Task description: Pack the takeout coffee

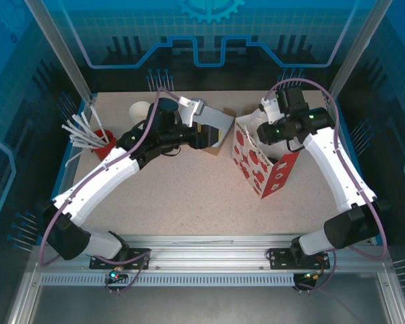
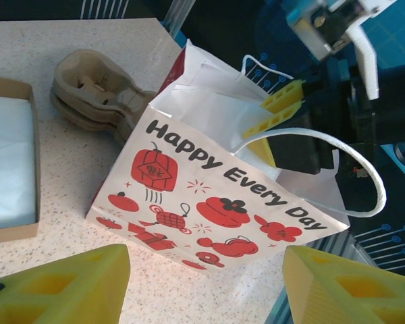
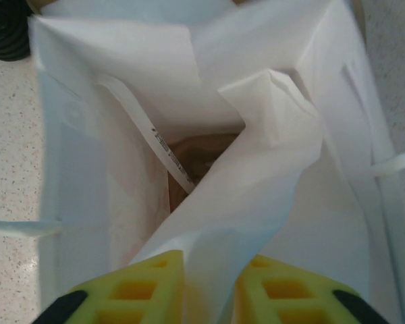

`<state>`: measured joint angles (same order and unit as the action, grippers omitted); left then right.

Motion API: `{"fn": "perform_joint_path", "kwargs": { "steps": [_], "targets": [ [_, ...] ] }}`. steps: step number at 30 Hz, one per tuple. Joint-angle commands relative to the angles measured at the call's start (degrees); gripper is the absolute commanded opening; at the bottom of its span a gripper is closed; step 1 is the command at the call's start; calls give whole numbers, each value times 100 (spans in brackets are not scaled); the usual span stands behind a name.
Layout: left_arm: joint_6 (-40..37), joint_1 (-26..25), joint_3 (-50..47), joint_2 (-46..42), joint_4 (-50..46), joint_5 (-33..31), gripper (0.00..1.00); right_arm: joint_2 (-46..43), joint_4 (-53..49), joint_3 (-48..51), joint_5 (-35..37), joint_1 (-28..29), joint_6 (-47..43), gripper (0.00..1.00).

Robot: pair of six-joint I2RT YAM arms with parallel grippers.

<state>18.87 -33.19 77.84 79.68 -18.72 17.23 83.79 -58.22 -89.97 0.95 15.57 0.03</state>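
Jaws of the left gripper [image 2: 206,289] were seen spread wide with nothing between them, held above the table [image 1: 189,196] and aimed at the paper bag [image 2: 209,202]. Jaws of the right gripper [image 3: 209,293] were seen closing on a loose piece of white paper inside the bag, yellow fingers [image 2: 281,101] showing at the mouth. The bag was stood on the table, mouth open, red print and "Happy Every Day" on its side. Something brown [image 3: 202,155] was glimpsed at the bag's bottom; what it was could not be told. A stack of pulp cup carriers [image 2: 94,84] was noted just behind the bag, and a shallow cardboard box [image 2: 35,169] lined with pale paper to its left. The takeout coffee [image 1: 166,104] could not be made out for certain. A red cup of white sticks [image 1: 106,143] was noted at the left edge.
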Motion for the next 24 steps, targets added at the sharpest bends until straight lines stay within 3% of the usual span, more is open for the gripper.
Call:
{"fn": "perform_joint_path", "kwargs": {
  "steps": [1, 11, 16, 24],
  "targets": [
    [-167, -21, -245, -326, -69, -329, 63, -28, 144, 68, -182, -135, 16, 25],
    [-187, -8, -929, -881, -42, -902, 65, -712, 61, -420, -509, -173, 85, 52],
    [-163, -10, -1034, -1016, 1, -908, 67, -934, 82, -293, -182, -589, 6, 55],
    [-178, -10, -1010, -1014, -40, -880, 67, -274, 367, -437, -127, -933, 37, 49]
  ]
}}
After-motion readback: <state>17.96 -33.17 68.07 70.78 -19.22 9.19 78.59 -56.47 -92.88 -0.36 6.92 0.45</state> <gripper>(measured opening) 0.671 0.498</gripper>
